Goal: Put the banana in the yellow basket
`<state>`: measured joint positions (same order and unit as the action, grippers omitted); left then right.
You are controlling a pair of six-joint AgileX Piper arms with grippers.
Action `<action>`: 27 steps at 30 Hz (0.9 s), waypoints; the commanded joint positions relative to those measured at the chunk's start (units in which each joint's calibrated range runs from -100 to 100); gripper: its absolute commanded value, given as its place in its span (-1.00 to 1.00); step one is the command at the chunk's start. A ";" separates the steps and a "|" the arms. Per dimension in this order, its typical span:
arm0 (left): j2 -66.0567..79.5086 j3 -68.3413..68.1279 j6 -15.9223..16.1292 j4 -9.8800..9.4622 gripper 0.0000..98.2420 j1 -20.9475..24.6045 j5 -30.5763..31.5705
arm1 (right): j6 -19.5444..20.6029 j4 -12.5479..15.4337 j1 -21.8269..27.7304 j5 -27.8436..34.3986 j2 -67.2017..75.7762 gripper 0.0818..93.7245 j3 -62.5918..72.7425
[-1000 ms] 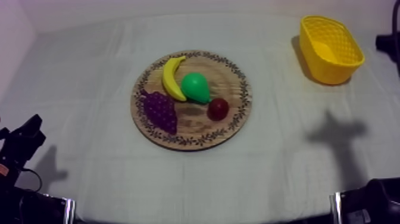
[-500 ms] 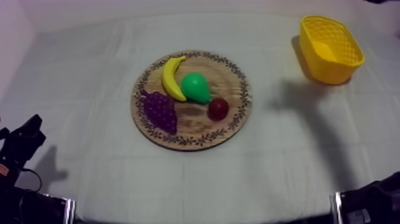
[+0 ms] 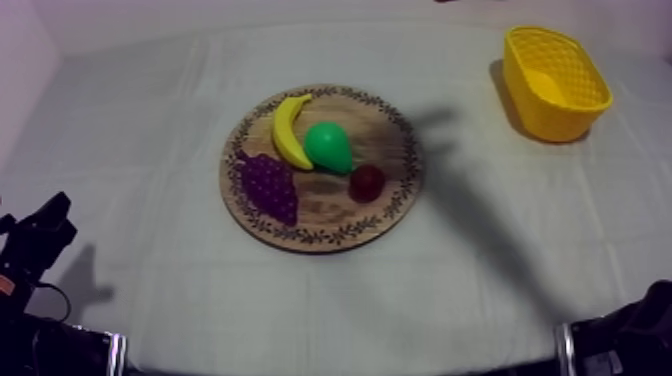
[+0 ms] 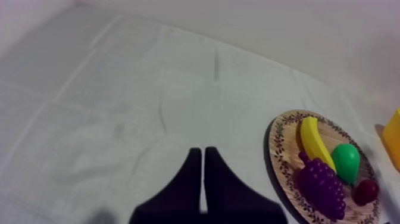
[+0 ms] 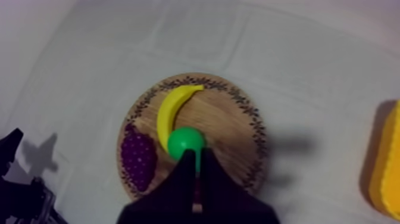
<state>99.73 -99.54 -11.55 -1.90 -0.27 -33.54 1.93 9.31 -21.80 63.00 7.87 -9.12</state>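
Observation:
The yellow banana [image 3: 289, 130] lies on the far left part of the round wooden board [image 3: 395, 150], beside a green pear [image 3: 328, 147]. Purple grapes [image 3: 269, 186] and a small red fruit [image 3: 367, 182] lie nearer the front. The yellow basket [image 3: 555, 82] stands at the far right. My right gripper [image 5: 195, 155] hangs high, its shut fingers slanting down toward the board. My left gripper [image 3: 55, 210] rests low at the left, shut [image 4: 203, 156], well left of the board [image 4: 280, 143] and banana [image 4: 314, 142].
A dark shadow of the right arm falls across the board's right side and the cloth toward the near right. The right arm's base [image 3: 620, 340] sits at the lower right edge. The basket's side [image 5: 387, 161] lies to the right of the board.
The right arm's shadow has slid left from the cloth near the basket onto the board's right side. The dark arm part at the far right edge has left the top view. The fruit has not moved.

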 commanded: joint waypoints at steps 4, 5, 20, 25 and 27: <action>0.01 -0.01 0.00 -0.02 -1.00 0.02 -0.01 | 1.86 -0.32 -3.56 -0.20 -6.22 -0.97 3.74; 0.01 -0.01 0.00 -0.02 -1.00 0.02 -0.01 | 2.24 -0.43 -3.99 -0.22 -7.45 -0.98 4.50; 0.01 -0.01 0.00 -0.02 -1.00 0.02 -0.01 | 10.04 -5.30 -7.99 -1.15 -23.95 -0.97 14.38; 0.01 -0.01 0.00 -0.02 -1.00 0.02 -0.01 | 11.80 -6.54 -8.18 -0.52 -29.09 -0.97 18.17; 0.01 -0.01 0.00 -0.02 -1.00 0.02 -0.01 | 12.19 -6.90 -8.24 -0.18 -30.96 -0.96 19.55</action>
<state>99.73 -99.54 -11.55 -1.90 -0.27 -33.55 13.95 2.57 -30.00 62.54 -21.58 9.63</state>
